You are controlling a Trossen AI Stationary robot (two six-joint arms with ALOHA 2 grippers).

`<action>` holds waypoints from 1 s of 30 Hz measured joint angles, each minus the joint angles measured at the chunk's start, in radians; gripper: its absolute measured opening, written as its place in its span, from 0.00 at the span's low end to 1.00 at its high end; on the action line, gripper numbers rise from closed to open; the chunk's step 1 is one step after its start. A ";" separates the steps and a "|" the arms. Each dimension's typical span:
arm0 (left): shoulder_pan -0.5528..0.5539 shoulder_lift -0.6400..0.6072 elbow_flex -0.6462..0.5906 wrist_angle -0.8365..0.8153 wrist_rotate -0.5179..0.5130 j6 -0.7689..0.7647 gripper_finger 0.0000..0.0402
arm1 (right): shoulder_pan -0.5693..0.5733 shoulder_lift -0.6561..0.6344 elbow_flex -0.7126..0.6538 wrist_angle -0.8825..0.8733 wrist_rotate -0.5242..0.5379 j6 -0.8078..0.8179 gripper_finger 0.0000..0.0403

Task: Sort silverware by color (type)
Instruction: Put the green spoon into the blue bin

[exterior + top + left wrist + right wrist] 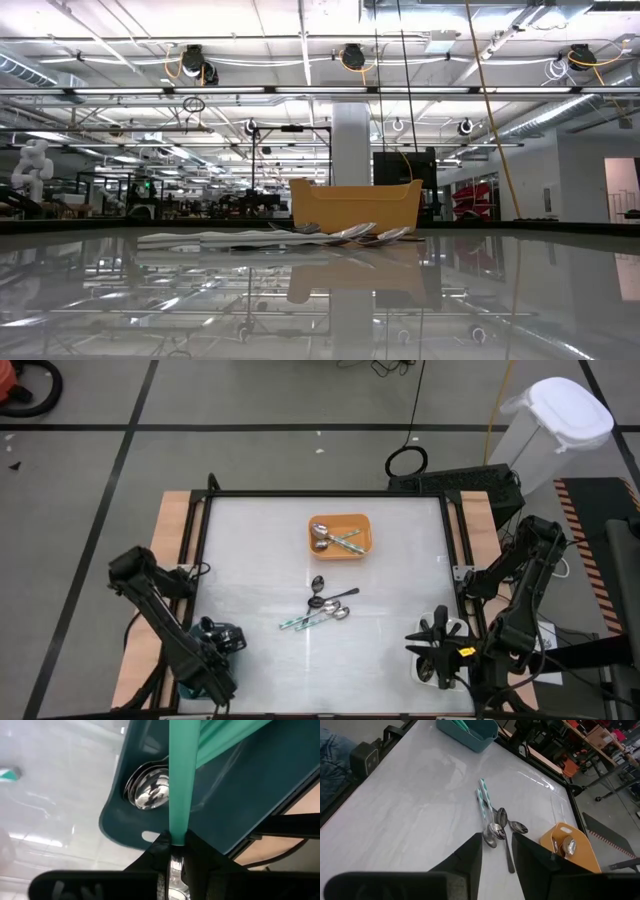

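My two arms: matte black jointed links, angular housings, thin black cables alongside. Left end effector [222, 645]: blocky, dark, flat fingers. Right end effector [432, 647]: black, with a small yellow marking behind it.

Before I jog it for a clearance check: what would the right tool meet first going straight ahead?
Probably the loose spoons mid-table; the right tool points at them with bare table between, though depth is unclear.

— Where's the left gripper [172, 851]?
— Low at the near left corner, arm angled down from its left-edge mount, fingers nearly together.
— And the right gripper [496, 851]?
— Near right corner, arm folded, fingers [465, 857] parted with nothing between them
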 joint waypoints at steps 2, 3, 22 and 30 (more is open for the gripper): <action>-0.001 0.008 -0.001 0.003 0.000 0.019 0.09 | 0.000 0.000 0.000 0.000 -0.001 -0.002 0.25; -0.001 0.009 -0.001 0.003 0.001 0.024 0.09 | 0.000 0.000 0.000 0.000 -0.001 -0.007 0.25; -0.005 0.109 0.000 0.001 -0.026 0.177 0.09 | 0.000 0.000 0.000 0.000 -0.001 -0.008 0.25; -0.005 0.110 0.000 0.004 -0.028 0.079 0.09 | 0.000 0.000 0.000 0.000 -0.001 -0.008 0.25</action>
